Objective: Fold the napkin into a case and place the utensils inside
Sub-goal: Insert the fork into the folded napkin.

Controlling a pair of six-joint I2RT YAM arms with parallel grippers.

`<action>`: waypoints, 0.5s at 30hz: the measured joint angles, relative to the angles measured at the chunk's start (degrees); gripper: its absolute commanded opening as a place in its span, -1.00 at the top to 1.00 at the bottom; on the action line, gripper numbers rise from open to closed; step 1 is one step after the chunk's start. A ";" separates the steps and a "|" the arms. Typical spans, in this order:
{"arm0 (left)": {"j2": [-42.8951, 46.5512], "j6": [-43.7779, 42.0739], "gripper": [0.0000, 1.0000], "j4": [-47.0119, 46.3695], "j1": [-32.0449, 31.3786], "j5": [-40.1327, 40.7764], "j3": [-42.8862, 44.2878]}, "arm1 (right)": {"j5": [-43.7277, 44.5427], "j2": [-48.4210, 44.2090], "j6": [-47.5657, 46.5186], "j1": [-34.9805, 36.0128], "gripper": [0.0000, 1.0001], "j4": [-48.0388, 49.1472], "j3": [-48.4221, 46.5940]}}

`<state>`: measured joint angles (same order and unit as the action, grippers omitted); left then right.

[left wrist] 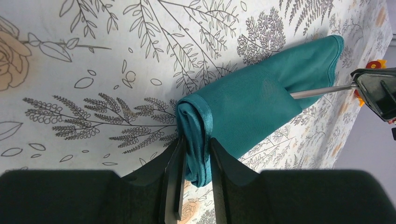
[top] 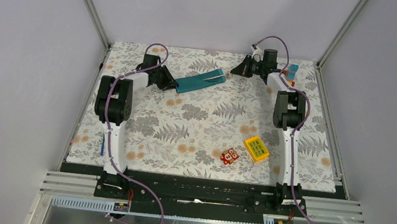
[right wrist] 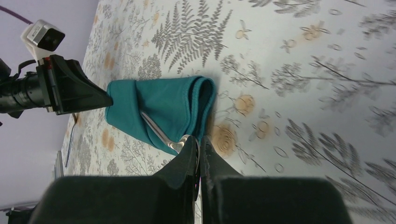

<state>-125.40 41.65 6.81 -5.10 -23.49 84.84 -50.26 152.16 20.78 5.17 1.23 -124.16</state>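
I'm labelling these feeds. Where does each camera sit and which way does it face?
Top external: above and behind the bases, looking down on the table; both arms show.
Left wrist: on its arm, looks past the left gripper, pinching the case's end.
Right wrist: on its arm, looks past the right gripper, shut on the utensil.
Shared: both wrist views show case and utensil.

Red owl toy [top: 229, 156] just beside yellow gridded block [top: 256, 148], fern-printed tablecloth [top: 194, 128] beneath

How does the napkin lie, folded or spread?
Folded: the napkin is a narrow layered strip, and a utensil sticks out of one end.
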 measured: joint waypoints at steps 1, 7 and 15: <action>-0.15 -0.09 0.39 0.17 0.00 0.00 0.28 | -0.20 0.42 0.04 0.39 1.00 -0.02 -0.66; -0.70 -1.40 0.41 1.33 -0.02 -0.02 1.49 | -1.14 3.02 0.28 3.72 0.90 1.18 -4.11; -0.79 -2.05 0.42 1.79 -0.04 -0.04 1.84 | -1.73 5.53 2.91 6.47 0.75 2.49 -7.32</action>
<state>-126.19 39.59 8.60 -5.15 -23.53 86.67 -51.99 157.69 23.68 11.64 3.73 -131.48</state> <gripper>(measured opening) 0.292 0.098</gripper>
